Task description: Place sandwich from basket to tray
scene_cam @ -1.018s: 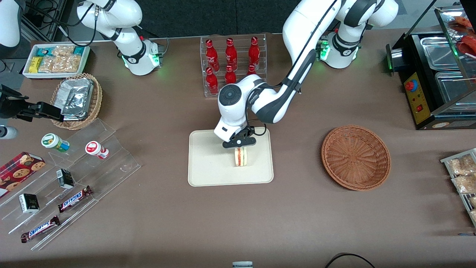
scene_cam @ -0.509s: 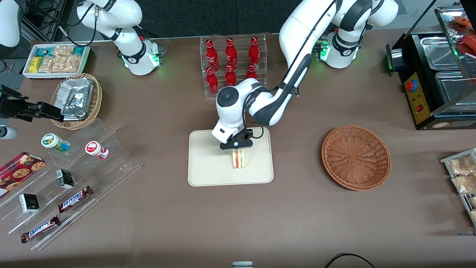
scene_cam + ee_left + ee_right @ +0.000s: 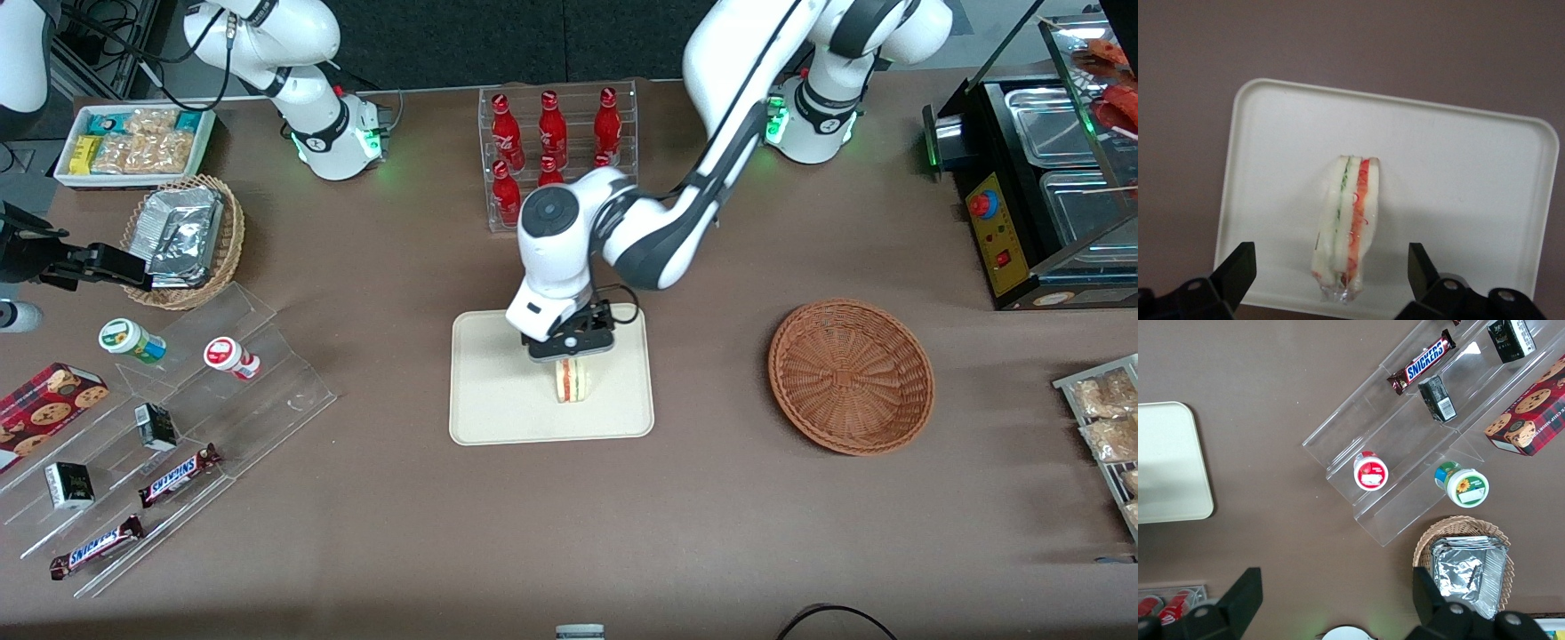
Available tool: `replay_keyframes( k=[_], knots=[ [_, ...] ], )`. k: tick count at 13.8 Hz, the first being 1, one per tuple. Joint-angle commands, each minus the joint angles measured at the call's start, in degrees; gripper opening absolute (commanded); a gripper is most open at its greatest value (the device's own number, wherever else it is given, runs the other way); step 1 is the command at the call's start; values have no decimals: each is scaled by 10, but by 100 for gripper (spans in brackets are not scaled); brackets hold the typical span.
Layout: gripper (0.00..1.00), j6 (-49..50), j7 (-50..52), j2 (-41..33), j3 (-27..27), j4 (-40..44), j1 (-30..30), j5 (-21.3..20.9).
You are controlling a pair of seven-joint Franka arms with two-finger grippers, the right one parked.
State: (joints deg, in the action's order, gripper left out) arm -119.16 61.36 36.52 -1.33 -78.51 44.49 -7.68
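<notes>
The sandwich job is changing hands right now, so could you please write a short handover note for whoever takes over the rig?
Gripper: open, above the tray, its fingers either side of the sandwich and clear of it.
The small triangular white-bread sandwich with red and green filling stands on its edge on the flat cream rectangular plastic tray.
The round reddish-brown woven wicker basket, toward the working arm's end of the table, holds nothing.
Done: sandwich placed on tray and released.
Left: lift the arm away; nothing else to move.
</notes>
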Motion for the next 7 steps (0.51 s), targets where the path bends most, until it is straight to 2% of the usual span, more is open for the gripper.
replay_keyframes(
  k=[1,3,7],
  knots=[
    [100,78,18,-92,-1,-19,-40,12],
    [100,142,12,-145,-1,-20,-80,44],
    [100,252,-7,-219,0,-24,-148,37]
  ],
)
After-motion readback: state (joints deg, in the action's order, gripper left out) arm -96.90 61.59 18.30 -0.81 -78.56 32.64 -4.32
